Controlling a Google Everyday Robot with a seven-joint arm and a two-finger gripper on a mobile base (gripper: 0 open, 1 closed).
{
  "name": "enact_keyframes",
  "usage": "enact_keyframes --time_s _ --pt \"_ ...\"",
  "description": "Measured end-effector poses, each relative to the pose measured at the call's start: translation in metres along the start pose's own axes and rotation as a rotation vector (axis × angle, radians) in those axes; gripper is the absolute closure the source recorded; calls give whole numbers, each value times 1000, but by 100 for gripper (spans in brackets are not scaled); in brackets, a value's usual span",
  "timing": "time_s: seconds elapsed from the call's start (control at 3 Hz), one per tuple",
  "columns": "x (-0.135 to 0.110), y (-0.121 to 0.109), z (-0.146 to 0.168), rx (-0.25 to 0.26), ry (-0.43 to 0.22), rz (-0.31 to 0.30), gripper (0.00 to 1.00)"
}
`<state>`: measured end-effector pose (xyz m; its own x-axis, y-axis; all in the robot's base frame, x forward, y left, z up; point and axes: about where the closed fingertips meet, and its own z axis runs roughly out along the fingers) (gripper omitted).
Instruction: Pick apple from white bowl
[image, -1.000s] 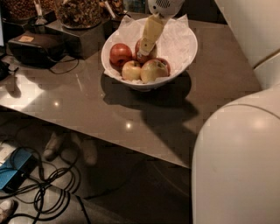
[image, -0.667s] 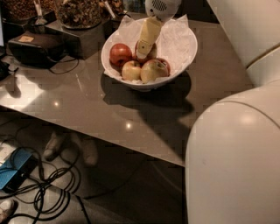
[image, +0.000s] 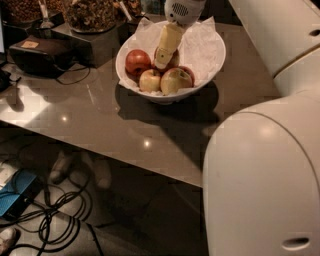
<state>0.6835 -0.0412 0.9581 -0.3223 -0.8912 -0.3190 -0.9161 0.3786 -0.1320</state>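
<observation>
Gripper (image: 161, 62) hanging in white bowl (image: 207, 65)

At far left, a black box (image: 40, 52) is sitting on the glossy grey-brown table (image: 110, 125), with a blue device (image: 17, 192) and loose cables (image: 55, 215) lying on the floor below. Small highlights are glinting off the tabletop. Toward the middle, the paper-lined bowl is standing on the table, holding several apples. I am hanging down among them. The apple (image: 177, 79), red with yellow streaks, is lying in the bowl's middle, just beside my tip. I cannot tell whether I am open or closed, but I am not gripping anything. At right, my white body (image: 265, 175) is filling the foreground.
</observation>
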Motion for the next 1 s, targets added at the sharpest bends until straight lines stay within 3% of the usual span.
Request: enact_keyframes --time_s 1.0 --pt "14 0 22 -54 19 21 18"
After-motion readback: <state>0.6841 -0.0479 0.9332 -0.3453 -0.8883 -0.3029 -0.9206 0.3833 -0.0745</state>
